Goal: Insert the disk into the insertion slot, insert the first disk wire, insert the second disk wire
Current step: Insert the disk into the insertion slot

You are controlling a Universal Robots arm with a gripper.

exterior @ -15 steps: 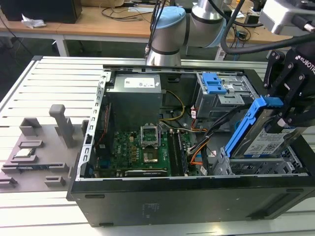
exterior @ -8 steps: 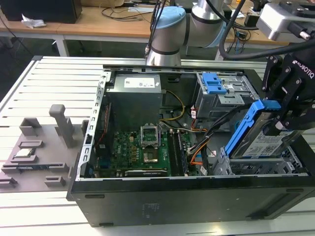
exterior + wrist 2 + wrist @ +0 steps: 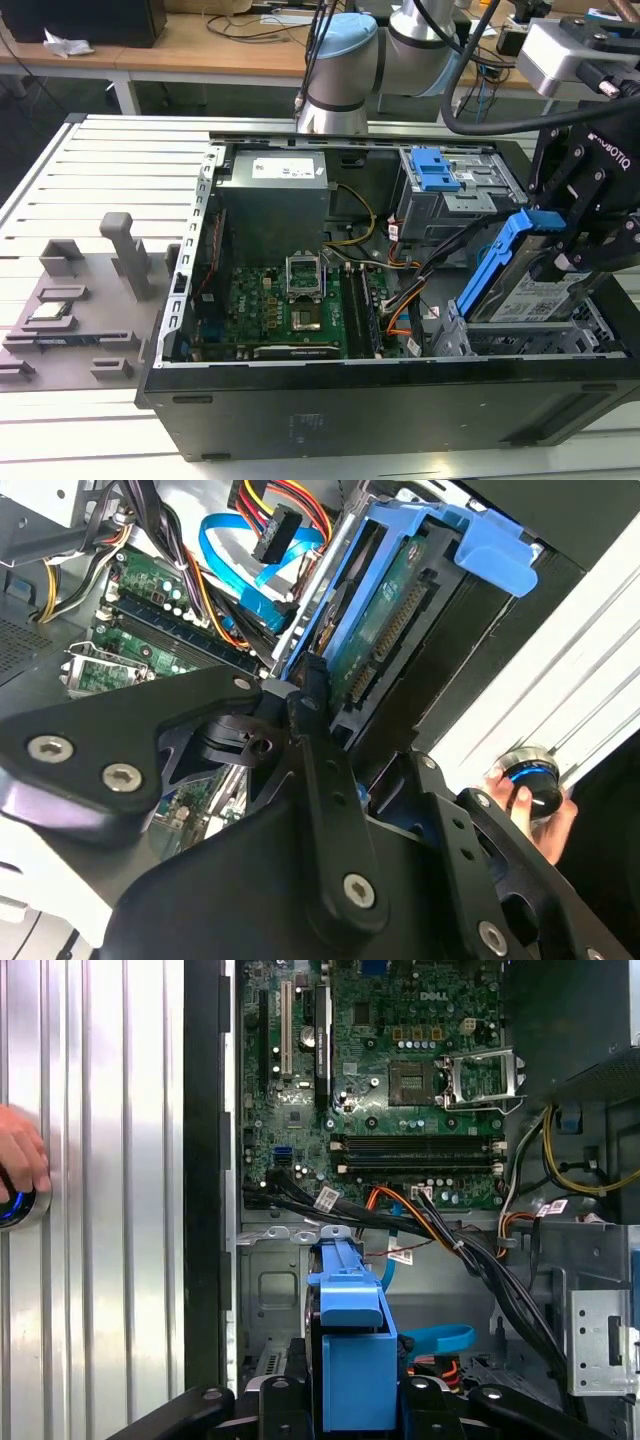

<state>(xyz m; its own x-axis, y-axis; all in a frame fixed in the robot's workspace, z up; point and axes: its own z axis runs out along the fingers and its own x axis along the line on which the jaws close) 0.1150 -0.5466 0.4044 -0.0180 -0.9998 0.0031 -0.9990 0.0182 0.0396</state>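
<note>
Gripper (image 3: 565, 255) is clamping its fingers shut on the disk (image 3: 530, 295), gripping the blue carrier and holding it tilted over the insertion slot (image 3: 600, 335) in the open computer case (image 3: 300, 400).

A table (image 3: 110, 160) of pale grooved metal slats spans the room's near side, and beyond its far edge a wooden desk (image 3: 170, 55) on white legs (image 3: 125, 95), strewn with cables (image 3: 250, 25), stands over a dark floor (image 3: 50, 110).
</note>
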